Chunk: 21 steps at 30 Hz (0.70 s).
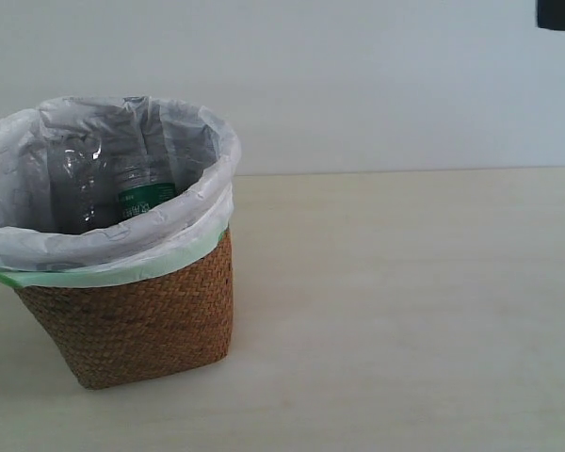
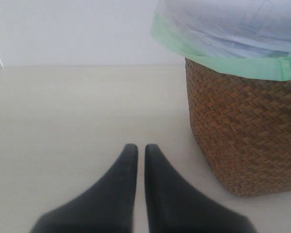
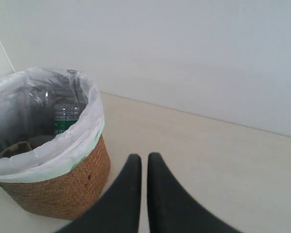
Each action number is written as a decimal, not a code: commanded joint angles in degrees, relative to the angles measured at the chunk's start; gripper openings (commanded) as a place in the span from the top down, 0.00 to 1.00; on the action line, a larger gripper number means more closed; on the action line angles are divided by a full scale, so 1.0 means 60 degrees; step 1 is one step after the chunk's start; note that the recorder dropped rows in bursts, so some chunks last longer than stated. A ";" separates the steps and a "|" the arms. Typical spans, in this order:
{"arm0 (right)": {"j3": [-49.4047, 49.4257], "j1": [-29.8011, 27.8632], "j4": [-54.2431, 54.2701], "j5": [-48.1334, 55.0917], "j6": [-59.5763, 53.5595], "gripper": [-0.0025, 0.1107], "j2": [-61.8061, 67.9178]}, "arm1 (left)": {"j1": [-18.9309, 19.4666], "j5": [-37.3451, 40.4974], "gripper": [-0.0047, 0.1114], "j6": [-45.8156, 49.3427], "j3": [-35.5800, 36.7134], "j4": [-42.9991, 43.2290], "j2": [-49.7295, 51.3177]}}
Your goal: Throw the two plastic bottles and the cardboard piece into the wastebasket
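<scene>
Left fingers (image 2: 128, 162) and right fingers (image 3: 133, 170): each pair pressed together, holding nothing, over the tabletop (image 1: 405, 311). Near, ahead of both: wastebasket (image 1: 132, 320) containing green-labelled bottle (image 1: 143, 200), second clear bottle (image 1: 75, 174) and a tan shape, probably the cardboard piece (image 3: 19, 146). Task apparently complete.

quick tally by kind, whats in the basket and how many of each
plastic bottles: 2, the green-label bottle and the clear bottle
cardboard piece: 1
total: 3, all inside the wastebasket
</scene>
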 commanded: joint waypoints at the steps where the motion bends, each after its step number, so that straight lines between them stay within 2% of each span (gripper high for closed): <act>1: 0.0779 0.0016 -0.0064 -0.0146 0.0043 0.98 -0.1568 | -0.0058 0.0014 0.92 0.0002 0.0025 -0.0064 -0.0018; 9: 0.1016 0.0016 0.0083 0.1177 0.0489 0.98 -0.3344 | -0.0058 0.0014 0.92 0.0002 0.0025 -0.0064 -0.0018; 21: 0.1016 0.0016 0.0088 0.1130 0.0489 0.98 -0.4511 | -0.0058 0.0014 0.92 0.0002 0.0025 -0.0064 -0.0018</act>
